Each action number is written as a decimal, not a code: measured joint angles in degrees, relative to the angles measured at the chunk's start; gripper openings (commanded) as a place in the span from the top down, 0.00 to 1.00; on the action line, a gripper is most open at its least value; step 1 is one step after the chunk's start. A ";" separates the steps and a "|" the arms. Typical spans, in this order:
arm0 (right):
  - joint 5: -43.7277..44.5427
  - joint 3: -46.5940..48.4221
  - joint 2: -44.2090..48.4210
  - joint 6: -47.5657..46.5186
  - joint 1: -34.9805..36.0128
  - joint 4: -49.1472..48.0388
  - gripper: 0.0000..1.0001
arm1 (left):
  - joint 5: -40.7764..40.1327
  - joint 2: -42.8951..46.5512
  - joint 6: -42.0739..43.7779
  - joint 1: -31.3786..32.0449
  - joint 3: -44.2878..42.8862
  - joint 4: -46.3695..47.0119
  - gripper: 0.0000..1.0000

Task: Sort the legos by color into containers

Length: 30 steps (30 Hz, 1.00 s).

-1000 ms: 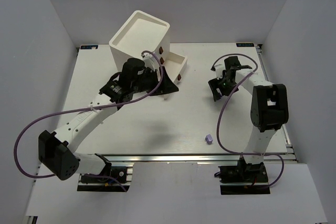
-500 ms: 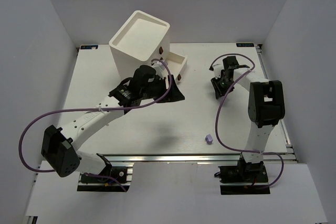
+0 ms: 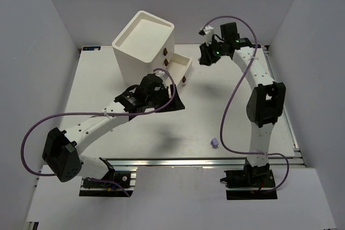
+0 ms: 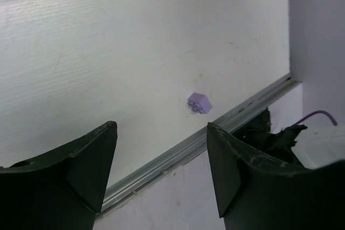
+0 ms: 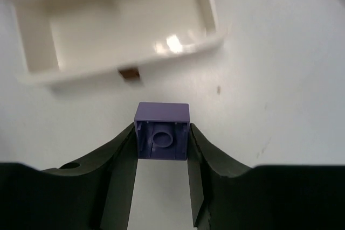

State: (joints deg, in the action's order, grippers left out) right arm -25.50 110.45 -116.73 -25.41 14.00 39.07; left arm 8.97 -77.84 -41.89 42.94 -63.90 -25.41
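Two light purple bricks are showing. The held lego (image 5: pixel 161 116) is sitting clamped in the right end effector (image 5: pixel 161 141), which is hovering just short of the open drawer (image 5: pixel 211 22) ahead of it. The loose lego (image 4: pixel 199 102) is lying on the bench (image 4: pixel 135 36) ahead of the left end effector (image 4: pixel 160 138), whose jaws are standing apart and empty. No other colours are lying out, so the sorting is probably nearing its end.

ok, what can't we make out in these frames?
Shut drawers: contents hidden by the cabinet walls, top view.
Open drawer: blurred in the right wrist view, far end cut off by the top edge.
Held purple lego: hidden by the right gripper in the top view; studs face away in the right wrist view.
Loose purple lego: too small for stud count, top view.
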 measured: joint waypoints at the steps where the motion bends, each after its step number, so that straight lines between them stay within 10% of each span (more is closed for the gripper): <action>1: -1.09 4.42 -1.88 0.66 1.07 -0.17 1.00 | -0.81 0.11 -0.22 0.02 0.63 -0.79 0.23; 8: -3.48 13.40 -10.32 6.51 8.22 -7.54 0.86 | -5.05 3.85 -2.45 0.04 2.86 -4.85 0.23; 16: -1.81 12.35 -15.02 13.27 12.39 -14.16 0.42 | -6.84 9.33 -4.35 0.04 3.43 -5.51 0.22; 22: -1.84 10.51 -14.45 14.19 12.17 -15.72 0.36 | -6.19 5.38 -4.46 0.04 2.47 -5.51 0.21; 26: -1.79 7.74 -13.29 14.05 11.74 -15.30 0.46 | -4.85 -0.68 -3.87 0.28 -0.98 -5.33 0.26; 30: -0.26 4.35 -10.51 16.17 10.67 -15.21 1.00 | -2.80 -6.49 -2.38 1.05 -6.32 -4.81 0.50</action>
State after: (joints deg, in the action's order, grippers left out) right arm -25.76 114.80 -127.24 -9.23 24.67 23.86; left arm 6.17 -84.33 -44.27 43.99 -70.22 -30.22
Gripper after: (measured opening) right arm 0.172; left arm 0.608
